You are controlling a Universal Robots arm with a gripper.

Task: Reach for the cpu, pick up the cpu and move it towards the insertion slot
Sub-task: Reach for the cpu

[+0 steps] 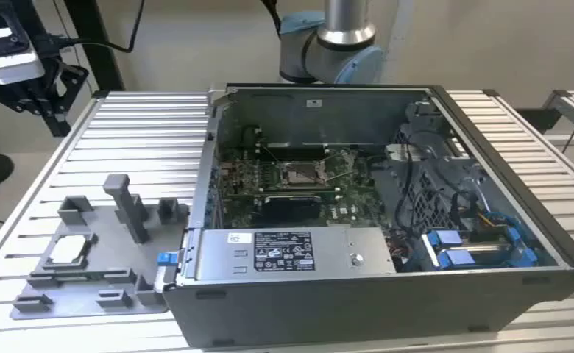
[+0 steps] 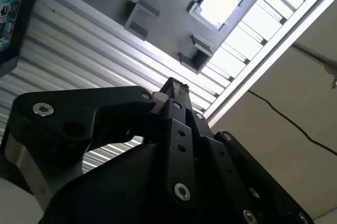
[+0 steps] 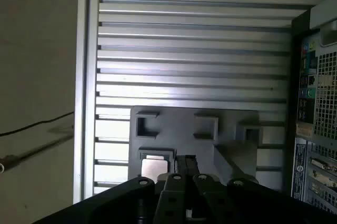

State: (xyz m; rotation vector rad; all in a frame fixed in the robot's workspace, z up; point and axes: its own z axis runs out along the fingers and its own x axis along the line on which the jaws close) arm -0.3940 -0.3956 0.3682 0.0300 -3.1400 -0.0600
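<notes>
Silvery-white, the cpu is lying in the grey holder at eight o'clock in the exterior view, while your gripper, pressed together and empty, is hanging at ten o'clock.

The black two-fingered gripper hangs above and beside the open grey metal computer case, fingertips pressed together, holding nothing. The silver-and-blue arm joint rises beyond that case.

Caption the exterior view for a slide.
Gripper hangs clear of the cpu, which rests in a grey fixture beside the open computer case.
</notes>
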